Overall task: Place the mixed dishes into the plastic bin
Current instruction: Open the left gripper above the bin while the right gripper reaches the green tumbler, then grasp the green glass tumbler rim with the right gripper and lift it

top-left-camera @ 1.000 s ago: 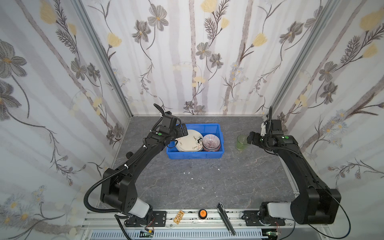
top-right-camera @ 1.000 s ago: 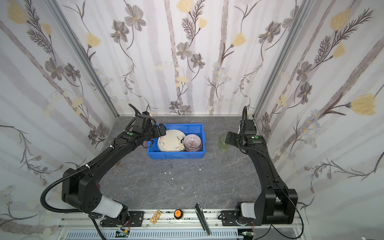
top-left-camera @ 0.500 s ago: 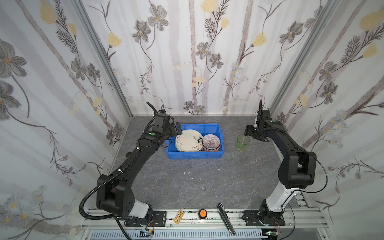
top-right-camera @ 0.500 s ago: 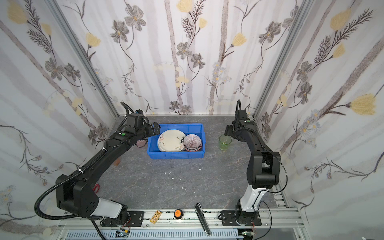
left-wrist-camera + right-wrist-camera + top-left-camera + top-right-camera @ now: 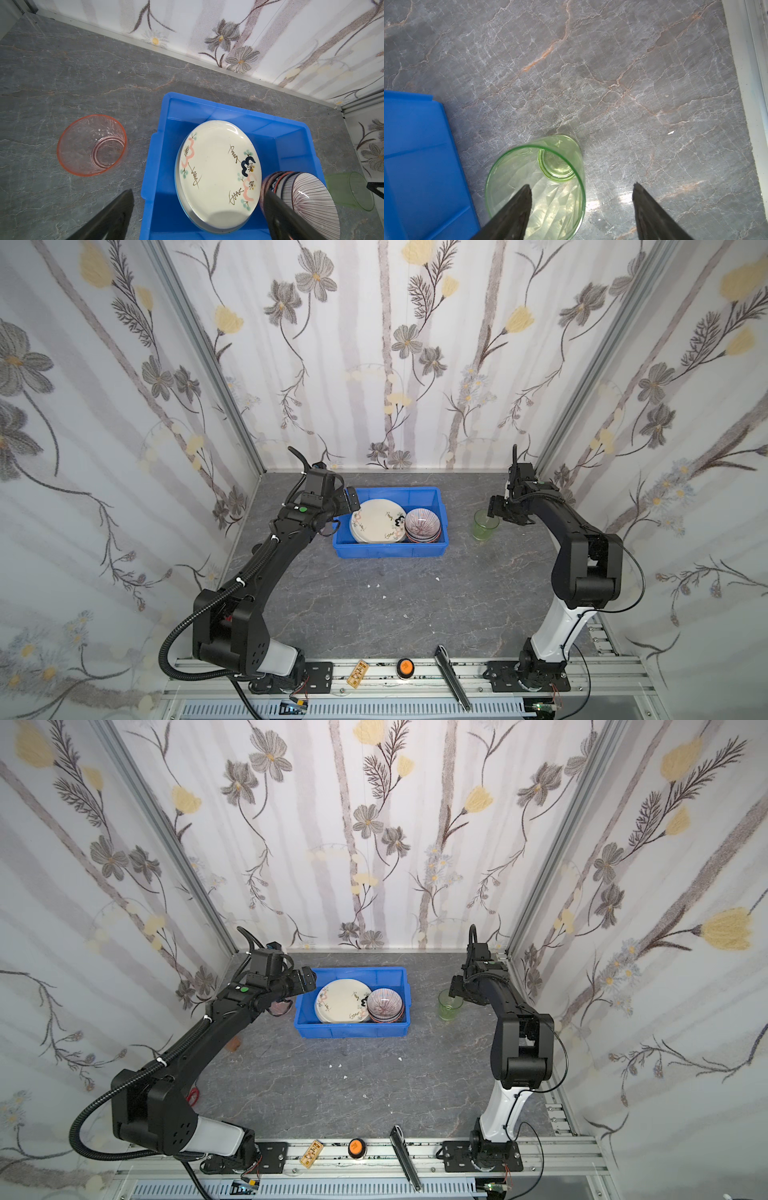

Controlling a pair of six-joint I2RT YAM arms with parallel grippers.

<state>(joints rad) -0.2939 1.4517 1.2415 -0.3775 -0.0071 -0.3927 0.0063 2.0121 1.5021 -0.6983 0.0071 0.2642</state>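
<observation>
Dishes are split between table and tub, with two glasses left outside. Farthest left, the pink tumbler (image 5: 92,145) stands upright on the table (image 5: 374,605), just beside the blue plastic bin (image 5: 390,549). The left pincer (image 5: 350,500) hangs spread wide and empty above the bin's left rim. If it reaches for that tumbler, a finger could clip the rim and shove the bin, or knock the slick glass over.

Inside the bin, the cream plate (image 5: 378,520) rests tilted on a second plate, and the striped bowl (image 5: 422,524) tops a nested stack to its right. Right of the bin and apart from it, the green tumbler (image 5: 484,526) stands upright on the table. The right pincer (image 5: 498,509) is released and grips nothing. In the wrist view one finger (image 5: 517,205) sits over the glass's mouth and the other well outside, so they straddle its wall. A pinch on that thin, smooth wall may slip or tip the glass, and a drop onto the bowls could chip them.

Compared with a second ago, the left pincer has drawn back from over the plate toward the rim. The right arm's elbow has swung up from low and outstretched, and its jaws have narrowed. The green tumbler and the bin's contents have not moved.
</observation>
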